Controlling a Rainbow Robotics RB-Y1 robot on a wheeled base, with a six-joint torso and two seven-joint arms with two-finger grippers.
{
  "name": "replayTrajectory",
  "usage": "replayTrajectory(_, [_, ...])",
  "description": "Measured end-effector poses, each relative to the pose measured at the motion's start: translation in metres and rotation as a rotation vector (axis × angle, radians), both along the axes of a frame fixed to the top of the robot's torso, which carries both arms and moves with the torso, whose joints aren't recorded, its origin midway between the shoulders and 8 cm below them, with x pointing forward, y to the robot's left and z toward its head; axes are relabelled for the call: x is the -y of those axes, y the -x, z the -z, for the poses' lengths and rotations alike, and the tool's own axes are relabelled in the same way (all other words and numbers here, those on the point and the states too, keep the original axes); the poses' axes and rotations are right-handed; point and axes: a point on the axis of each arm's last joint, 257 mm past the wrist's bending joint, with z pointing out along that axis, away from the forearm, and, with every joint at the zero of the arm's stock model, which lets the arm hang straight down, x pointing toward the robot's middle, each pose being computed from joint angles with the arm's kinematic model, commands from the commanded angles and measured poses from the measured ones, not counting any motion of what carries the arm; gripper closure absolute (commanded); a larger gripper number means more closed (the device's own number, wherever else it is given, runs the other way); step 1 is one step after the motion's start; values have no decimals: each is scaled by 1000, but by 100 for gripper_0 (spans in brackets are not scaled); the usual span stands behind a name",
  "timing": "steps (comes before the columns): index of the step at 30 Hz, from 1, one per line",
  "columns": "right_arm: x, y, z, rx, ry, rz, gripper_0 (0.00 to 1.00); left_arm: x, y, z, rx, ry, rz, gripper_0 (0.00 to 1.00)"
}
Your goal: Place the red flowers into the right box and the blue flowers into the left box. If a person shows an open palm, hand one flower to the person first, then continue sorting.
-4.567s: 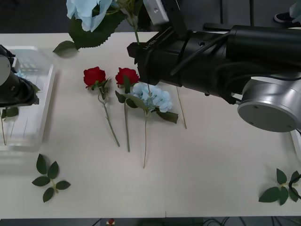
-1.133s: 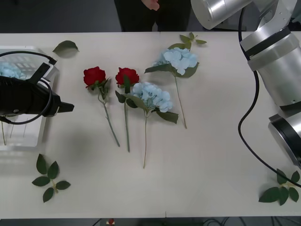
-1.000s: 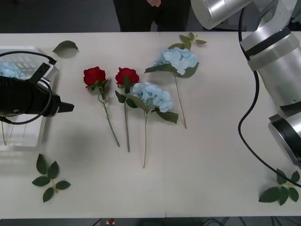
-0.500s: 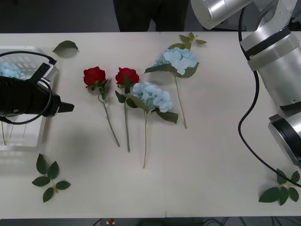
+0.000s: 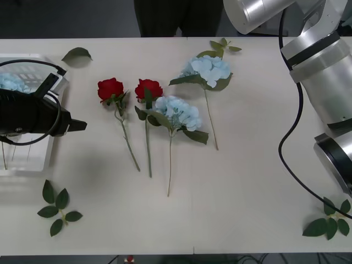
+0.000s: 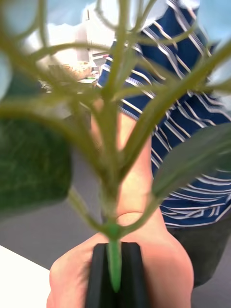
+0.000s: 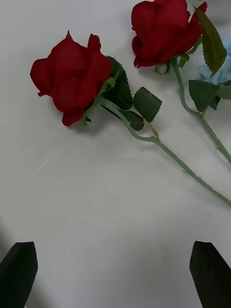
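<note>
Handover is being carried out: in the right wrist view the right gripper (image 6: pixel 114 274) is clamped on the thin green stem of a blue flower (image 6: pixel 113 159), and the flower is being held out just above a person's hand (image 6: pixel 139 269). The next move, by judgement, calls for the fingers to be parted only once the stem is being gripped by the person.

On the table (image 5: pixel 247 181), two red roses (image 5: pixel 110 88) and two more blue flowers (image 5: pixel 177 111) are lying side by side, waiting to be sorted. The left gripper (image 7: pixel 115 269) is being held apart over the table just beside the roses, next to the left box (image 5: pixel 41 159), where a blue flower is already lying.
</note>
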Motion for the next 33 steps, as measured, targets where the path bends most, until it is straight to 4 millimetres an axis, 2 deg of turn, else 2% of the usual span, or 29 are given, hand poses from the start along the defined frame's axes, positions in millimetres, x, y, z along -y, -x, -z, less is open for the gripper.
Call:
replayTrajectory(2, [0,0,0,0,0,0,44,0,0,0,0,0,0,8])
replayTrajectory(8, [0,0,0,0,0,0,36,0,0,0,0,0,0,8])
replayTrajectory(33, [0,0,1,-1,0,0,35,0,0,0,0,1,0,9])
